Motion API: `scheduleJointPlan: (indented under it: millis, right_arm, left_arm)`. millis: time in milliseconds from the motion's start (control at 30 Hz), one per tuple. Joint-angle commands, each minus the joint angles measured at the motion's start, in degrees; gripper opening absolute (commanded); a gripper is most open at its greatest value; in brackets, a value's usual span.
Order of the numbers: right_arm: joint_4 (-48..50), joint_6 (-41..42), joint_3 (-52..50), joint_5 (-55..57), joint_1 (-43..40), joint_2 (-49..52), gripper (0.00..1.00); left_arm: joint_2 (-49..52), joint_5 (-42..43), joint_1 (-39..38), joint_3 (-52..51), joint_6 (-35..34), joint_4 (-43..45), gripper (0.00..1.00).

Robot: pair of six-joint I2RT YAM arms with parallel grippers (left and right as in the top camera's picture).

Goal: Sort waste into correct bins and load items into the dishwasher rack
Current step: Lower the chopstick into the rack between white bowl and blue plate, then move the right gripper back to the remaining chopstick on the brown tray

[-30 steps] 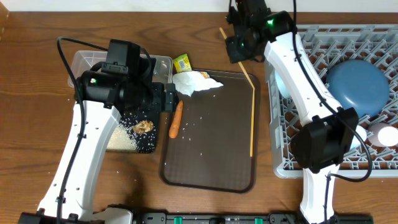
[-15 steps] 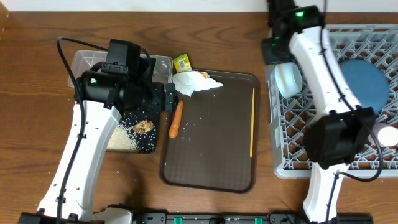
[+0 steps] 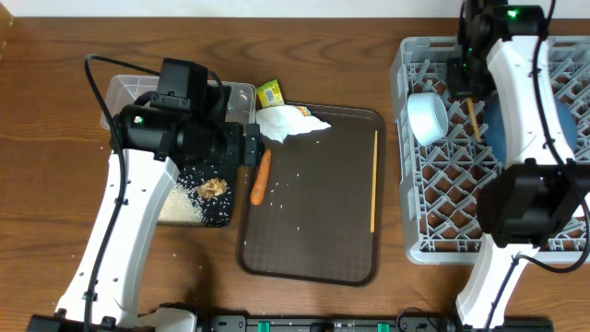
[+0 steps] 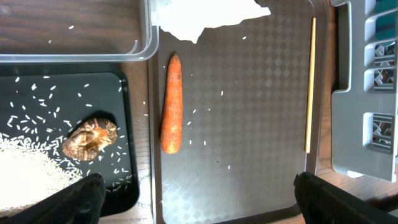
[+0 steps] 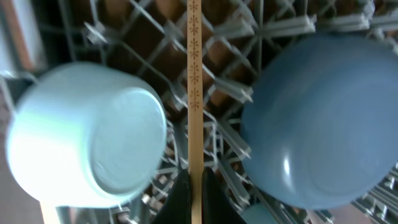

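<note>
R gripper [image 5: 193, 193]: jaws closed on one chopstick [image 5: 194, 93], pinched near its mid-length. In the wrist view the stick runs straight up frame between white bowl [image 5: 93, 137], left, and blue plate [image 5: 311, 118], right, over the dishwasher rack [image 3: 433, 212]. L gripper [image 4: 199, 200]: jaws wide apart, holding nothing, above carrot [image 4: 172, 102] on brown serving tray [image 3: 313, 249], centre frame.

Handling, by judgement: chopstick is light, stiff, thin & smooth, so likely to pivot or slip when pinched at one end. The grip near mid-length shd steady it. Second chopstick [image 4: 309, 84] lies flat along tray's right edge, awkward to lift. Carrot is firm & round and may roll; take it mid-body, across its width.

Views: R wrist shows stick's printed pattern & its gaps to bowl and plate; in overhead the arm hides most of the plate. L wrist shows rice [image 4: 31, 171] & brown scrap [image 4: 91, 138] in black tray [image 4: 118, 87]. Only overhead shows yellow-green packet [image 3: 269, 93], upper centre.
</note>
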Motion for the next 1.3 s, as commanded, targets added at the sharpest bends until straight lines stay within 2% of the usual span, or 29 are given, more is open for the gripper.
scheduleJointPlan:
  millis: [0,267,300,333,367,567,633,800,900,1067,1267]
  right_arm:
    - [-1.53,-4.24,-0.17,-2.25,-1.44,-2.05,0.01]
    - [-2.97,-6.56,-0.94,-0.57,-2.08,-2.05,0.02]
    - [-2.69,-8.15,-0.94,-0.57,-1.99,-2.05,0.11]
    - [-2.49,-9.79,-0.94,-0.55,-1.9,-2.05,0.31]
    - [-2.47,-10.93,-0.92,-0.15,-1.73,-2.08,0.39]
    - [-2.49,-8.79,-0.87,1.42,-0.07,-3.85,0.4]
    - [-2.29,-8.55,-0.87,-2.91,1.25,-4.83,0.4]
    - [-1.09,-8.0,-0.87,-16.7,8.48,-7.28,0.32]
    - [-0.61,-1.64,-0.92,-18.01,14.05,-7.26,0.33]
    - [-5.66,4.33,-3.02,-16.59,23.28,-5.35,0.32]
    - [3.91,18.58,-18.38,-11.76,31.63,-5.03,0.4]
  left_arm:
    - [-0.04,-0.13,-0.09,0.07,0.79,-0.15,0.98]
    - [-0.04,-0.11,-0.09,0.07,0.79,-0.15,0.98]
    - [-0.04,-0.11,-0.09,0.07,0.79,-0.15,0.98]
    - [-0.04,-0.13,-0.09,0.07,0.79,-0.15,0.98]
    - [-0.04,-0.11,-0.09,0.07,0.76,-0.15,0.98]
    - [-0.04,-0.11,-0.09,0.07,0.79,-0.15,0.98]
    - [-0.04,-0.11,-0.09,0.07,0.79,-0.15,0.98]
    - [-0.04,-0.11,-0.09,0.07,0.79,-0.15,0.98]
    - [-0.04,-0.11,-0.09,0.07,0.79,-0.15,0.98]
    - [-0.04,-0.11,-0.09,0.07,0.76,-0.17,0.98]
    - [-0.04,-0.11,-0.09,0.07,0.79,-0.15,0.98]
